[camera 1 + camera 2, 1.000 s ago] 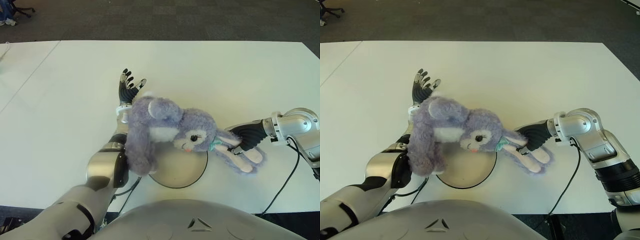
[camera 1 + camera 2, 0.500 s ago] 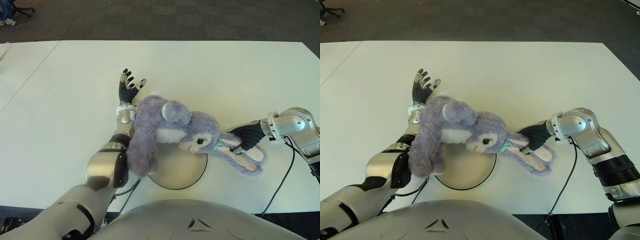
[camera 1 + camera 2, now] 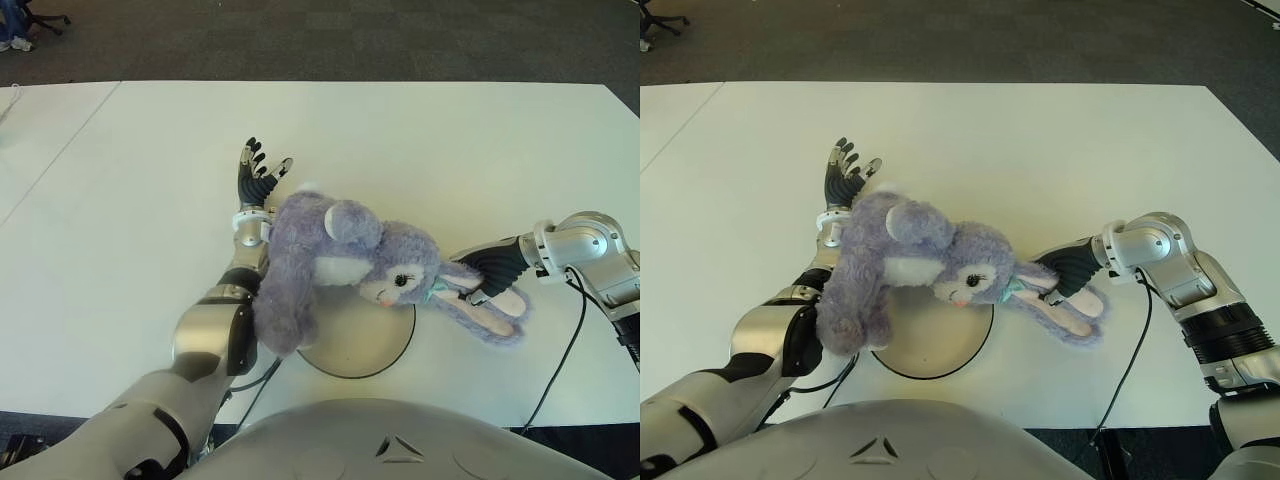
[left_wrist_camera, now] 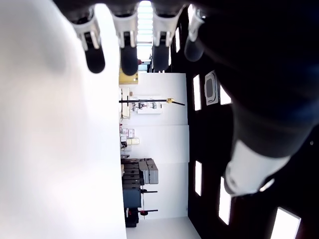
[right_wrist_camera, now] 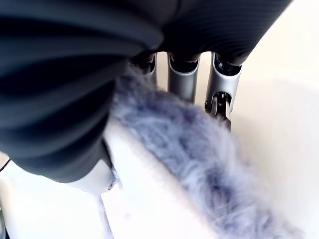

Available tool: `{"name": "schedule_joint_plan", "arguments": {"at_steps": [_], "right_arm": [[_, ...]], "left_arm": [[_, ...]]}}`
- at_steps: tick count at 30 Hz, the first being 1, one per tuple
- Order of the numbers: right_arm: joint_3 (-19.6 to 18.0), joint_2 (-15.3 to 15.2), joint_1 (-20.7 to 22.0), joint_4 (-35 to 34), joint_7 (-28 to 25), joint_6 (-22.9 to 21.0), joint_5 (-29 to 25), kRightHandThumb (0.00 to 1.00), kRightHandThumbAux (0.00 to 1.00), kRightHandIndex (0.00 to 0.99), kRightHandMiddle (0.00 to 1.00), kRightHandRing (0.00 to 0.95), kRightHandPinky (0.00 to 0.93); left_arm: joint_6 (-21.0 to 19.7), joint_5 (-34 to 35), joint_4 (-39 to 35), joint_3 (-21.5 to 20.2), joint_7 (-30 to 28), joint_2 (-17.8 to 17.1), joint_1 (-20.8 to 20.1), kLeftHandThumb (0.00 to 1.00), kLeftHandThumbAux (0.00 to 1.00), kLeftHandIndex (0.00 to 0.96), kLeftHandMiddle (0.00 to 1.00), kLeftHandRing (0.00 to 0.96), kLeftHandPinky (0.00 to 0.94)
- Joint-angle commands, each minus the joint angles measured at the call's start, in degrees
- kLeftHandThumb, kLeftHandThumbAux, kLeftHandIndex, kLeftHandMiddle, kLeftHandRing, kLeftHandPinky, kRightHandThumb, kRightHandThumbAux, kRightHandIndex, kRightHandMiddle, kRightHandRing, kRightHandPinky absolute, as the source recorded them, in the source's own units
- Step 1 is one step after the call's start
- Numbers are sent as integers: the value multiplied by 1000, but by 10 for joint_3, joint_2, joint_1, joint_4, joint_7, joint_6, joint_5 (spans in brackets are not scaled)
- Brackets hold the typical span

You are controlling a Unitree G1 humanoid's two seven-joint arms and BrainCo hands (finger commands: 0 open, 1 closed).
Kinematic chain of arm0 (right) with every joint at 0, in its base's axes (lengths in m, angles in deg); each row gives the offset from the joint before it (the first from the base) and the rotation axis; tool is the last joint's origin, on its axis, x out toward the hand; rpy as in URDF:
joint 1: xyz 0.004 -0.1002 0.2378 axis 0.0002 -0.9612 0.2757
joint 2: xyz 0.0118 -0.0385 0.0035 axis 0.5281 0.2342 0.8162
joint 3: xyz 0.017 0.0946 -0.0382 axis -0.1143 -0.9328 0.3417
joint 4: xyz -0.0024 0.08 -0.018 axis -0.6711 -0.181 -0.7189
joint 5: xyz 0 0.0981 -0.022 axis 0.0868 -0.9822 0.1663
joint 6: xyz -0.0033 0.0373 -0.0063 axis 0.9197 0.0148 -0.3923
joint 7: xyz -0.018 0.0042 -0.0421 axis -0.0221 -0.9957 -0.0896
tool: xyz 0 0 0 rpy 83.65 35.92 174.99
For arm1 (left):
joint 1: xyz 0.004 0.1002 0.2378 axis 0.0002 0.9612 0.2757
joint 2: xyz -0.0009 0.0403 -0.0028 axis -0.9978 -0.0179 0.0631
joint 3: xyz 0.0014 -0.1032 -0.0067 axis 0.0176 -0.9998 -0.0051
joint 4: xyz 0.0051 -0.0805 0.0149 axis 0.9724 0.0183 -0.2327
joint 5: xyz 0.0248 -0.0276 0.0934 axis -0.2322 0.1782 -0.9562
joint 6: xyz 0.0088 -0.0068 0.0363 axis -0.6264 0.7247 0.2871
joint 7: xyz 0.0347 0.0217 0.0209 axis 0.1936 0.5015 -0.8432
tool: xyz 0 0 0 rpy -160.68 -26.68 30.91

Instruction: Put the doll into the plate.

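Table [image 3: 420,140]: a broad white top is filling most of both eye views, with its far edge running straight across.
Seam [image 3: 60,150]: a thin line is crossing the top near its left end.
Floor [image 3: 330,40]: dark grey carpet is lying beyond the far edge.
Chair base [image 3: 45,18]: black legs are showing at the far left corner.
Cable [image 3: 1130,370]: a black lead is trailing over the near right edge.
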Motion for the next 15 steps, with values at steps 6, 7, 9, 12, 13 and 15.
{"name": "schedule_joint_plan", "arguments": {"at_steps": [6,7,9,12,13,15], "right_arm": [[22,0,19,16,-16,28,17,77,661,0,123,144,115],[24,-1,21,16,-17,31,20,75,660,0,122,142,113],[28,-3,25,16,-18,37,28,64,653,0,108,129,107],[31,-5,28,16,-19,44,38,45,651,0,98,128,138],[31,-5,29,16,-19,45,39,44,651,0,98,128,138],[32,-5,29,17,-18,46,43,42,652,0,98,128,139]], "left_arm": [[-59,3,58,0,-2,22,78,52,768,46,122,142,172],[-59,3,58,0,-2,22,78,52,768,46,122,142,173],[-59,3,58,-1,-2,23,78,49,766,47,122,143,173],[-59,4,58,-1,-2,23,77,41,759,49,125,146,172],[-59,4,58,-1,-2,23,77,41,758,49,125,146,173],[-60,4,58,-1,-2,23,77,41,758,49,125,147,173]]}}
